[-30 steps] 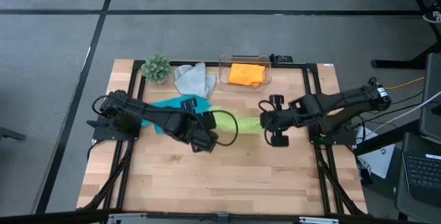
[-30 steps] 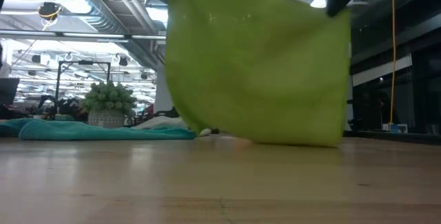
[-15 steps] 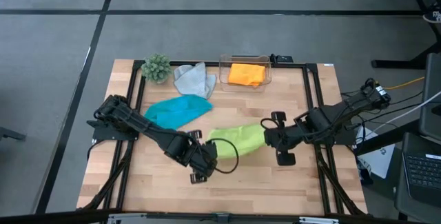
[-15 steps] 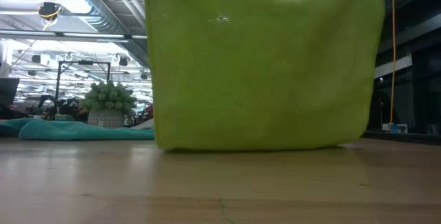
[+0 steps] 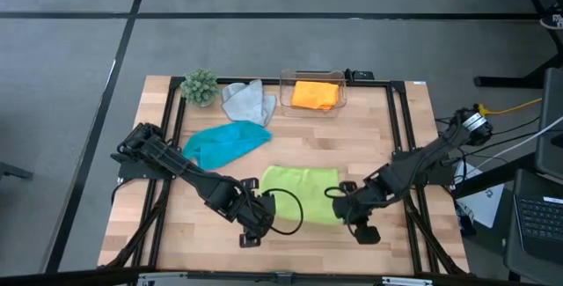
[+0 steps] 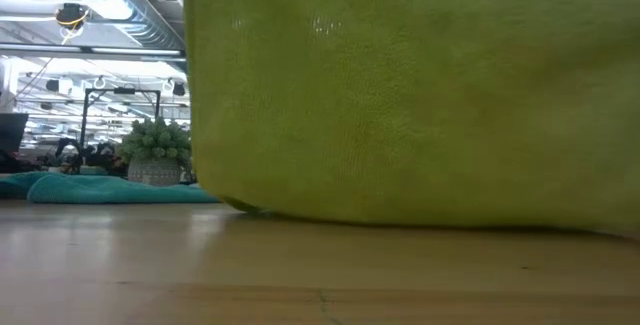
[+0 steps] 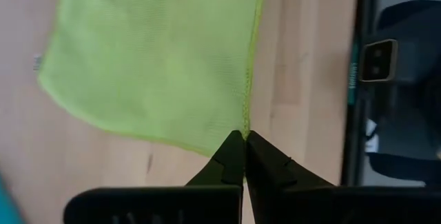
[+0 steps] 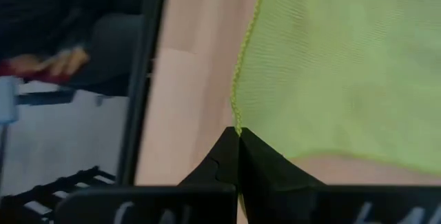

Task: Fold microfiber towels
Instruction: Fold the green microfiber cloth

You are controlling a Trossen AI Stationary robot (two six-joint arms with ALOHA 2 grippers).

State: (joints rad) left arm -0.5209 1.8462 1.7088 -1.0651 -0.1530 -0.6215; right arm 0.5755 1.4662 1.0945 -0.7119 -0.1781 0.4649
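Lime towel (image 5: 299,193) fuzzy, rectangular; left gripper (image 7: 244,141), right gripper (image 8: 238,136) each pinching stitched corner.

Bare tabletop (image 5: 387,136) lies open right of the lime green towel (image 5: 299,187); behind it the turquoise towel (image 5: 227,141), grey towel (image 5: 246,101) and plastic box (image 5: 312,92) crowd the back.

plant (image 5: 200,86): far left on the desk (image 5: 396,128)
box (image 5: 313,91): far middle, a towel (image 5: 315,94) inside
held towel (image 5: 301,194): near middle, between both claws
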